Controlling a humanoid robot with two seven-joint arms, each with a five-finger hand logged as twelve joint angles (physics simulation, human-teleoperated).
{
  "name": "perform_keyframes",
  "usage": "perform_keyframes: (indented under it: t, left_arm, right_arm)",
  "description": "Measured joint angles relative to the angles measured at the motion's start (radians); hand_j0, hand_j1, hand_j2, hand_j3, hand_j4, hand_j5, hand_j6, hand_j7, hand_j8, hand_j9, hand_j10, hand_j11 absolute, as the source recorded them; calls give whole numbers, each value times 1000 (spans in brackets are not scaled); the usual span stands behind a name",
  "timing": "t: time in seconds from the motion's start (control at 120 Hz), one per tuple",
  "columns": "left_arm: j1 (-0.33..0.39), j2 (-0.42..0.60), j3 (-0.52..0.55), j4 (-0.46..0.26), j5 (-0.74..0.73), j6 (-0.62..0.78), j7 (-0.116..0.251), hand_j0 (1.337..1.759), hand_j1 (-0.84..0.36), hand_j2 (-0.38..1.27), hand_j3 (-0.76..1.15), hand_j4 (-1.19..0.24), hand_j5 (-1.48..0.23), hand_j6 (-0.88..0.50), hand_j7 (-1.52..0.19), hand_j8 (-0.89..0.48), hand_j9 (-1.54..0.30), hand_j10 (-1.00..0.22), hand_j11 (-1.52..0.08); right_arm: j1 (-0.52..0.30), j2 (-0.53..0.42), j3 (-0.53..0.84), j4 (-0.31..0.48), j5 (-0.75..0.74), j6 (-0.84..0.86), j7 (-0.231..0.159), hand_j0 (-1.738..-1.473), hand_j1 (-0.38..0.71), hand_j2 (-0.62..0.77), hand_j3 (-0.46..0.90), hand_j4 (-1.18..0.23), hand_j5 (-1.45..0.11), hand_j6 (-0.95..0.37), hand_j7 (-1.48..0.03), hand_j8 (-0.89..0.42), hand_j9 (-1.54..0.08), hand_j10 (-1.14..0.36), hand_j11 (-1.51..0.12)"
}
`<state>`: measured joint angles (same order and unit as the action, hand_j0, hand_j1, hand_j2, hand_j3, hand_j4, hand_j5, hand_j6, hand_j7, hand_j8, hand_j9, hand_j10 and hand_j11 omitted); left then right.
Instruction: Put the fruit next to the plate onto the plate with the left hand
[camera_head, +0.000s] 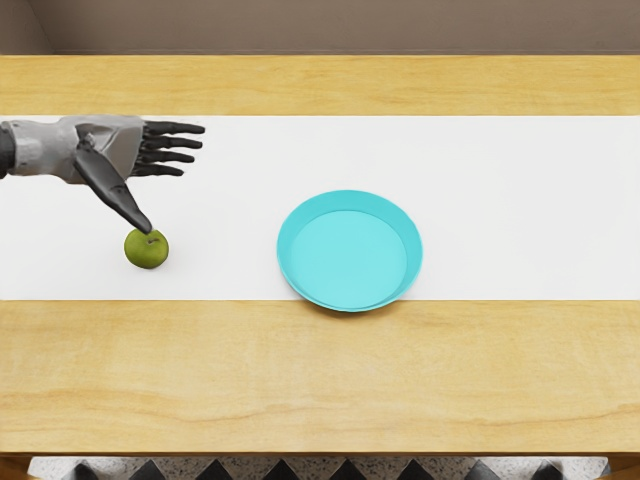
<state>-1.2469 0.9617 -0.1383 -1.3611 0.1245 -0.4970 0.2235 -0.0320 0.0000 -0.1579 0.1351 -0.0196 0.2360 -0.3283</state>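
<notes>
When assessing progress, treat the task as barely begun. Note the left hand (112, 148) open and holding nothing, fingers (175, 143) spread over the white runner (500, 200), thumb (115, 190) angled down to the top of the green apple (147, 250); treat contact there as unconfirmed. Locate the apple on the runner, left of the teal plate (292, 245) and well apart from it. Find the plate bare. Count as outstanding: closing on the apple, lifting, carrying rightward, setting down inside the rim. Expect rolling if nudged early.
</notes>
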Motion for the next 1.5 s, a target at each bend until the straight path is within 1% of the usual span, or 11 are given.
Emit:
perform_keyframes:
  t: [0.208,0.375,0.517,0.575,0.642,0.742,0.842,1.067,1.158,1.283,1.5]
  left_arm:
    - [4,-13,2,27,33,-4,2,1658,336,3,0,-12,-15,-13,-15,-13,-15,-12,-15]
    - [0,-9,32,41,174,2,3,1658,336,3,0,-13,-15,-13,-15,-13,-15,-13,-15]
    - [-146,-9,160,42,245,6,13,1658,336,3,0,-14,-15,-15,-15,-14,-15,-14,-15]
    - [-304,-83,287,42,252,36,17,1658,336,3,0,-14,-15,-14,-15,-14,-15,-13,-15]
    - [-409,-167,456,42,241,97,19,1658,336,3,0,-14,-16,-14,-15,-14,-15,-13,-15]
    - [-502,-300,700,42,168,225,18,1658,334,3,0,-14,-17,-15,-16,-14,-16,-14,-16]
    - [-586,-390,885,42,71,311,15,1658,333,3,0,-15,-18,-16,-18,-15,-18,-15,-18]
    - [-603,-537,1084,37,-75,486,-13,1658,330,3,0,-17,-21,-17,-20,-17,-20,-16,-20]
    - [-608,-577,1110,35,-107,528,-22,1658,313,6,0,-31,-39,-31,-39,-31,-39,-31,-39]
    - [-615,-618,1123,21,-131,549,-25,1658,198,25,0,-127,-164,-127,-164,-127,-164,-127,-164]
    - [-721,-694,1167,-43,-190,496,-33,1658,150,33,0,-166,-215,-166,-215,-166,-215,-166,-215]
  right_arm:
    - [-1,0,1,-2,1,-2,-6,-1658,-349,0,0,0,0,0,0,0,0,0,0]
    - [-2,0,1,-3,1,-3,-7,-1658,-349,0,0,0,0,0,0,0,0,0,0]
    - [-2,0,1,-3,1,-3,-7,-1658,-349,0,0,0,0,0,0,0,0,0,0]
    - [-2,0,1,-3,1,-3,-8,-1658,-349,0,0,0,0,0,0,0,0,0,0]
    - [-2,0,1,-3,1,-3,-8,-1658,-349,0,0,0,0,0,0,0,0,0,0]
    - [-2,0,1,-3,1,-3,-8,-1658,-349,0,0,0,0,0,0,0,0,0,0]
    - [-2,0,1,-3,1,-3,-8,-1658,-349,0,0,0,0,0,0,0,0,0,0]
    - [-2,0,1,-3,1,-3,-8,-1658,-349,0,0,0,0,0,0,0,0,0,0]
    - [-2,0,1,-3,1,-3,-8,-1658,-349,0,0,0,0,0,0,0,0,0,0]
    - [-2,0,1,-3,1,-3,-8,-1658,-349,0,0,0,0,0,0,0,0,0,0]
    - [-2,0,1,-3,1,-3,-8,-1658,-349,0,0,0,0,0,0,0,0,0,0]
